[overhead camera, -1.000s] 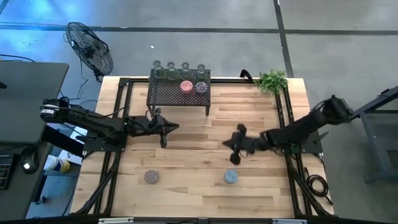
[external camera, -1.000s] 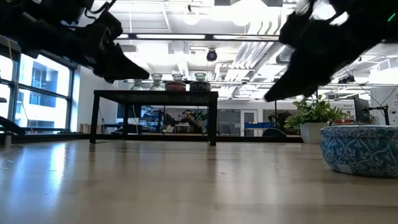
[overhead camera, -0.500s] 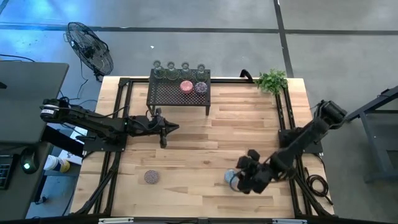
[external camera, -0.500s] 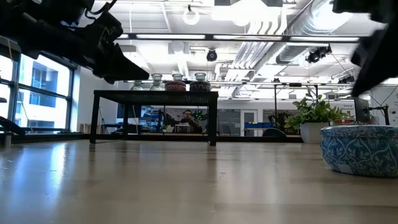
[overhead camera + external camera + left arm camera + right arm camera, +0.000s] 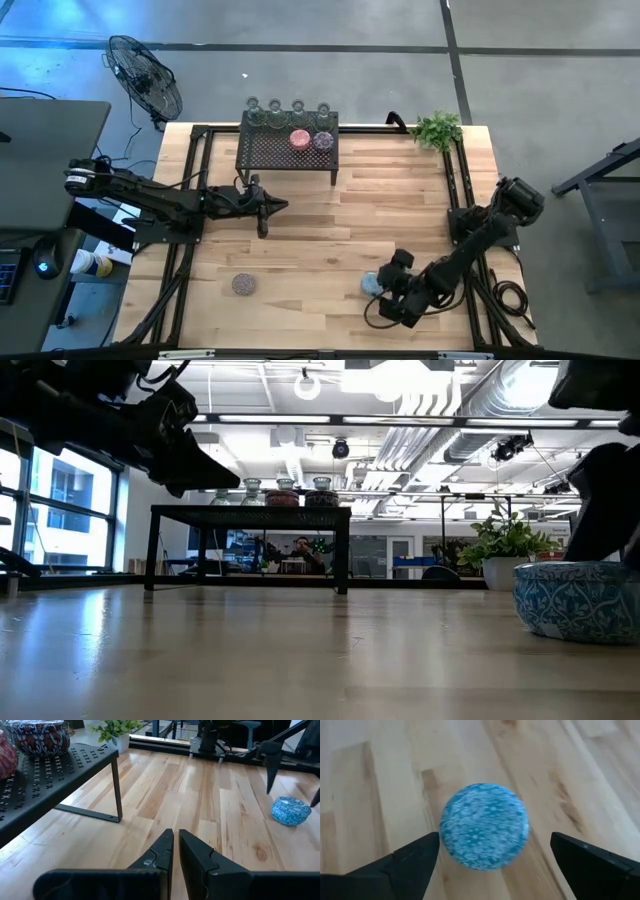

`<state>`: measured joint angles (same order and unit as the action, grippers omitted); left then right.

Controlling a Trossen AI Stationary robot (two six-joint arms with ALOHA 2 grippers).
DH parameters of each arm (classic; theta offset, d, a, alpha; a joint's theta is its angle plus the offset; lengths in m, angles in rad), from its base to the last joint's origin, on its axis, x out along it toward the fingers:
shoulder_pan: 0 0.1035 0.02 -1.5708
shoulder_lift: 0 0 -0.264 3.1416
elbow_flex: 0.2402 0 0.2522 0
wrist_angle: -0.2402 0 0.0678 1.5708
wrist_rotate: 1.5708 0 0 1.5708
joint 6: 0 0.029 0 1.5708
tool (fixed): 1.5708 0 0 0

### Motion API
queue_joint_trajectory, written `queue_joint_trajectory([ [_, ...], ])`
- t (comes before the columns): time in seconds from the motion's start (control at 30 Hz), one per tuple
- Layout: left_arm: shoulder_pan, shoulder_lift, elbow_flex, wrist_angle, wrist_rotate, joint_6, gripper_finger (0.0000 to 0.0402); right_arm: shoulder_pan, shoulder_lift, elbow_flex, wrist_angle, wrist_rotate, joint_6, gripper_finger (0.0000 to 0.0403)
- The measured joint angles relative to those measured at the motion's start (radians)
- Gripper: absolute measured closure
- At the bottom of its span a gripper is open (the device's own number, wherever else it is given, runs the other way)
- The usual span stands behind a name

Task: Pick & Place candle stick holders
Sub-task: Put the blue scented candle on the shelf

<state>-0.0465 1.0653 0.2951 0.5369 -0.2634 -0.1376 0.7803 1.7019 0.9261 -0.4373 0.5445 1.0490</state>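
We count 6 holders on the rack; 2 remain. Our right gripper, wide open, straddles the blue one; mauve one waits at 7 o'clock. Left gripper sits nearly closed, empty.

Pale wooden table, planks running side to side, with black metal framing along its left and right edges.

Black perforated mesh rack on thin legs stands at the table's far edge, left of centre; in the low view it reads as a dark shelf on four legs.

Small green potted plant at the far right corner of the table, well apart from the rack.

Off the table: black floor fan on the grey floor beyond the far left corner. Dark desk surface at far left.

Low view, background: a person sits beyond the rack, seen between its legs. Ceiling lights and ducting overhead.
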Motion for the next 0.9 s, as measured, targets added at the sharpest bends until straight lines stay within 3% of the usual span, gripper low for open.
queue_joint_trajectory([
  [0.13, 0.000, 0.000, 0.000, 0.000, 0.000, -0.003, 0.0376, 0.000, 0.024, -0.035, 0.119, 0.007, -0.097, 0.0030],
  [0.3, 0.000, 0.000, 0.000, 0.000, 0.000, -0.003, 0.0376, -0.002, 0.075, -0.041, 0.133, 0.020, -0.124, 0.0044],
  [0.7, 0.000, 0.000, 0.001, -0.003, -0.012, -0.008, 0.0376, -0.003, 0.102, -0.041, 0.174, 0.026, -0.160, 0.0130],
  [0.9, 0.000, 0.000, 0.001, -0.039, -0.041, 0.001, 0.0376, -0.029, 0.074, -0.041, 0.180, -0.003, -0.177, 0.0145],
])
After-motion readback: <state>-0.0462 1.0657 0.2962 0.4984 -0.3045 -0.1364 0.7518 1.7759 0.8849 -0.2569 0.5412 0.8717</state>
